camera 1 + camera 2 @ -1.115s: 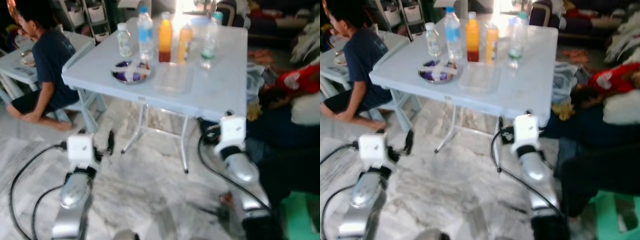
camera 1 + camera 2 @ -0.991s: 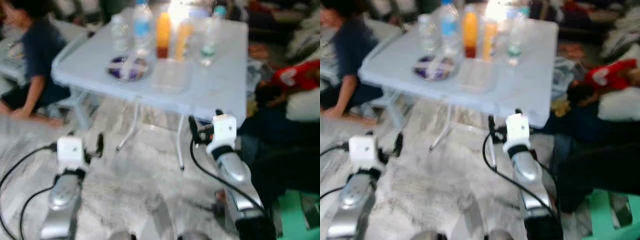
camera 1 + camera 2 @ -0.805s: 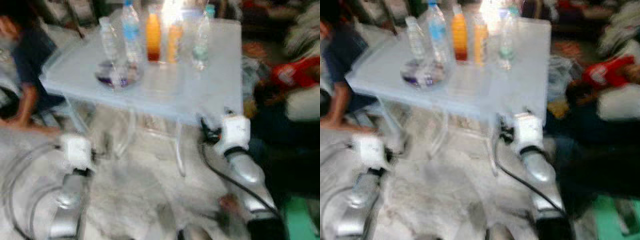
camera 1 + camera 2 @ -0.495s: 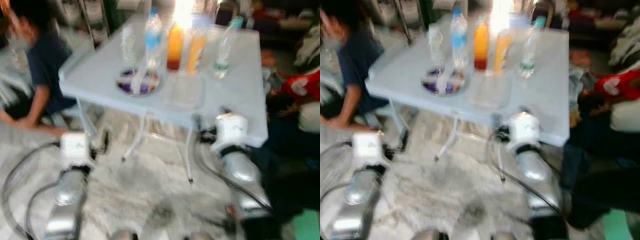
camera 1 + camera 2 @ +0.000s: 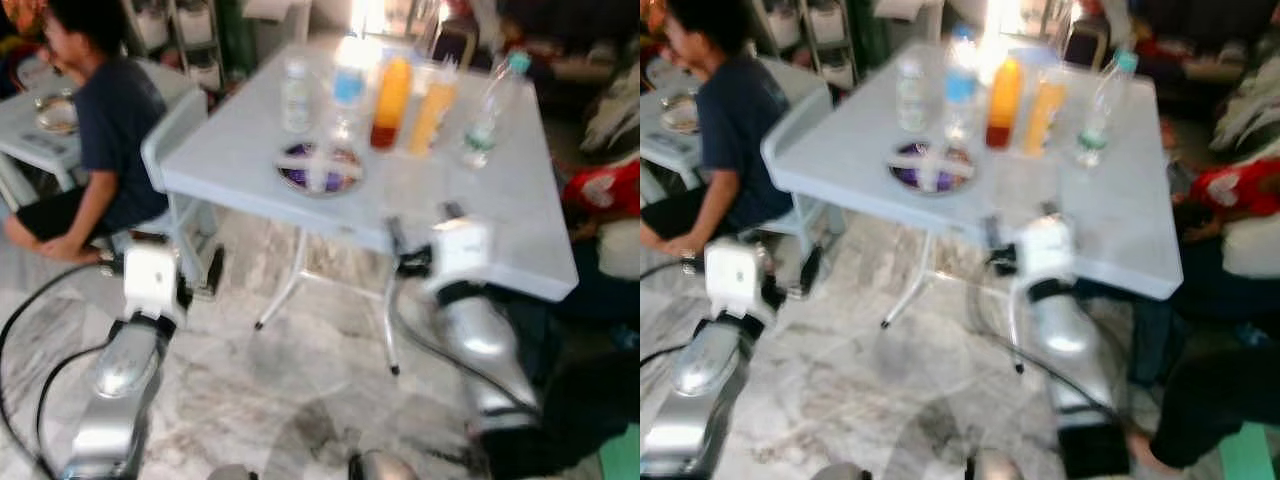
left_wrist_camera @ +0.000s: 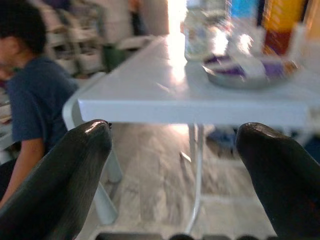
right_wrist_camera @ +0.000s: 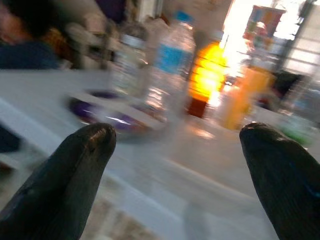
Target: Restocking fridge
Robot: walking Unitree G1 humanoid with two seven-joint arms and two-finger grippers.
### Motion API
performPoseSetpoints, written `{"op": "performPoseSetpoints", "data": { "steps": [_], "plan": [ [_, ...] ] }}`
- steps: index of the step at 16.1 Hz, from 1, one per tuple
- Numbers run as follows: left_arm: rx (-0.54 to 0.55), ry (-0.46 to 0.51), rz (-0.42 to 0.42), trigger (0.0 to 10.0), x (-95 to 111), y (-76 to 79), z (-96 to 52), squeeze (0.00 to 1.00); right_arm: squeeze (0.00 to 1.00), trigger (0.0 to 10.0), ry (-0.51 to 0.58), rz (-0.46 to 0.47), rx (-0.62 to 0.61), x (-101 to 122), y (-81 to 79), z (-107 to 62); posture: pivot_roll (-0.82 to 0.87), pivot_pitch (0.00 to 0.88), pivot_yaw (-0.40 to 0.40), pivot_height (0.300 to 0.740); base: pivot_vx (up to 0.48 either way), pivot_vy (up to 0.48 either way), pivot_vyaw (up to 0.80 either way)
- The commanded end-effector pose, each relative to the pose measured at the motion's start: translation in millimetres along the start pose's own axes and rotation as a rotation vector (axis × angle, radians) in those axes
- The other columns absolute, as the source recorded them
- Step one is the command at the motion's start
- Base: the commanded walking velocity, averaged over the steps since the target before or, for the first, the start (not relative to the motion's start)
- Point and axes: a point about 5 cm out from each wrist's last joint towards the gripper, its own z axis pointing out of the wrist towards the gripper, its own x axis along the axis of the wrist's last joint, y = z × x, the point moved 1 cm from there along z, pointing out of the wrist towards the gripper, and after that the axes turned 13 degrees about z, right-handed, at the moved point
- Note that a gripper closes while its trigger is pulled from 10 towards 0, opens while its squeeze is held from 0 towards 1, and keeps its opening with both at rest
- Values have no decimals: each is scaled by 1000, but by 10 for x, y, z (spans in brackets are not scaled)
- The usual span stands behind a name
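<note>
— Nearer now than a second ago: the counter (image 5: pixel 480 215) has grown in view as the robot stepped in, and the right hand (image 7: pixel 180 150) has come level with its near edge.

— And the marble floor (image 5: pixel 300 380)?

— Under both arms. A person (image 5: pixel 95 130) in a dark shirt sits beyond the left hand (image 6: pixel 175 150), by a second pale table.

— What is on the counter?

— Ahead and to the left of the right hand, a silver plate (image 5: pixel 320 168) with something purple. Behind it a row of bottles: a small clear one (image 5: pixel 296 95), a blue-labelled water bottle (image 5: pixel 346 90), an orange juice bottle (image 5: pixel 391 90), a paler orange one (image 5: pixel 432 105), and a green-capped bottle (image 5: pixel 485 105) farthest to the right.

— The hands?

— Both spread wide, holding nothing. The left hangs a little above counter height, short of its corner.
</note>
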Motion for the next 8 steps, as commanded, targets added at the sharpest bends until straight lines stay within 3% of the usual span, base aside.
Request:
{"op": "performPoseSetpoints", "data": {
  "steps": [1, 5, 8],
  "plan": [
    [-82, 43, -23, 10000, 100, 131, 10, 0, 0, 10000, -2, -4, -38, 24, 112, -10, -38, 74, -8, 735, 0, 0, -800],
    [15, -14, -147, 10000, -61, 180, -88, 0, 0, 10000, 9, 8, -68, 10, 101, -46, -66, 74, 11, 735, 0, 0, -772],
    [90, -22, -159, 10000, -75, 86, -160, 0, 0, 10000, 14, -1, -71, 30, 146, -33, -57, 76, 5, 735, 84, 0, 0]
  ]
}}
